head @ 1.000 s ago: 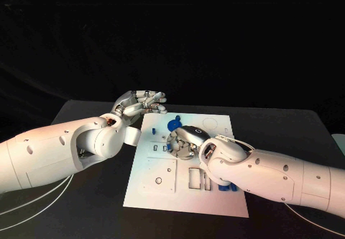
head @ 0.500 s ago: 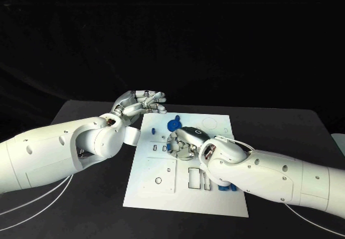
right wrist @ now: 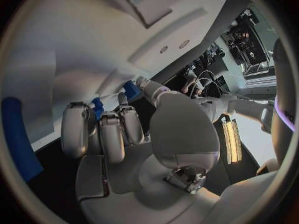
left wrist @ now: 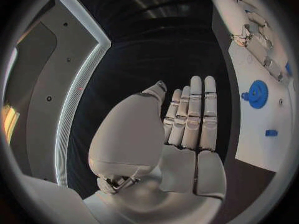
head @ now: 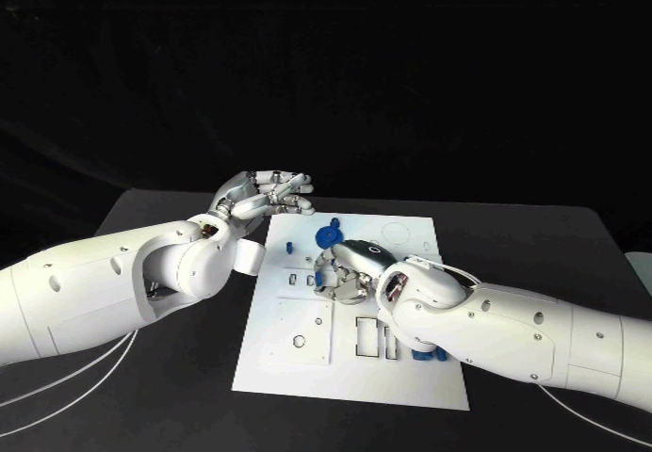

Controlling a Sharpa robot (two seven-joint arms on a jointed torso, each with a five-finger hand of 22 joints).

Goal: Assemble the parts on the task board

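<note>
Fingers of the right hand (head: 347,268) curl down onto the middle of the task board (head: 353,377) in the head view, bunched around a small blue part (head: 319,280) that peeks out at their near side; whether they actually pinch it cannot be told from here. The board is a white plate with dark rectangular cut-outs and small holes, lying on the black table (head: 544,235). A blue gear-shaped part (head: 328,234) sits on the board's far portion, just beyond the right hand, and another blue part (head: 428,355) shows at the board's right edge beneath the right forearm. The left hand (head: 265,195) hovers off the board's far left corner, fingers bent inward with nothing visible in them.

From the left wrist view, the left hand (left wrist: 181,129) shows its fingers (left wrist: 194,112) straight and pressed side by side, thumb alongside, holding nothing. The board (left wrist: 264,139) lies off to one side, well apart from these fingers, carrying the blue gear (left wrist: 256,93) and a small blue peg (left wrist: 270,133).

From the right wrist view, the right hand (right wrist: 134,144) has its fingers (right wrist: 109,132) curled toward the white board (right wrist: 74,50), with small blue pieces (right wrist: 131,89) right at the fingertips. Contact cannot be confirmed.
</note>
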